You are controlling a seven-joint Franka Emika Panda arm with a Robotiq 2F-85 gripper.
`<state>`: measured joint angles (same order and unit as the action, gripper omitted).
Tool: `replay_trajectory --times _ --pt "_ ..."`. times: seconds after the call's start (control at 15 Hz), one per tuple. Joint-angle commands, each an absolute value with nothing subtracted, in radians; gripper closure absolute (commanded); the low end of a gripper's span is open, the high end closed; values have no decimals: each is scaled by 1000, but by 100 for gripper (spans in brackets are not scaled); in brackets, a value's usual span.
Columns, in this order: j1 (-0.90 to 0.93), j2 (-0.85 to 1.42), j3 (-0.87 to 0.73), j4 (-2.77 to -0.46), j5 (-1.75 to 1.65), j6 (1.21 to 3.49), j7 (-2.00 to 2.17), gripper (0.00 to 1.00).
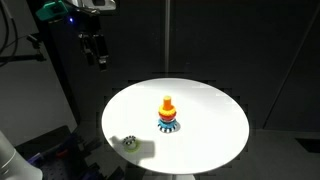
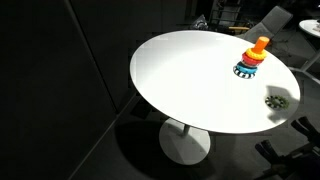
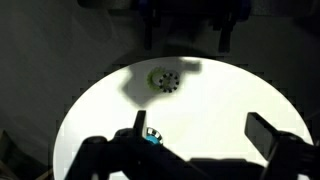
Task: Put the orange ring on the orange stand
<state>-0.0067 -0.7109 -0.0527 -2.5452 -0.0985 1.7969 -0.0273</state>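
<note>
Dark room – overhead spotlight on white table (image 1: 200, 110) – soft, low-resolution.

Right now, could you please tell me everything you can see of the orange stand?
The orange stand is a short, smooth, plastic-looking peg, upright on the white round table. A red ring and a blue toothed ring encircle its foot. The gripper hangs well away; a yellow ring is on the peg too.

Tally, placed from the short orange plastic peg stand (image 1: 167, 100), count one. On it: one smooth yellow-orange ring (image 1: 167, 108), one red ring (image 1: 167, 117), one blue toothed ring (image 1: 168, 126). Near it: two overlapping rings, one green, one black-and-white. Under it: one round white table (image 1: 205, 100).
</note>
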Motion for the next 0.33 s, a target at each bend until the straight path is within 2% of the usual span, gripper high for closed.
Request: replay_trajectory --times 0.0,0.27 --pt "-16 -715 -47 -2543 -93 1795 -32 0" --pt "-16 -708 -44 -2544 -94 1795 -31 0"
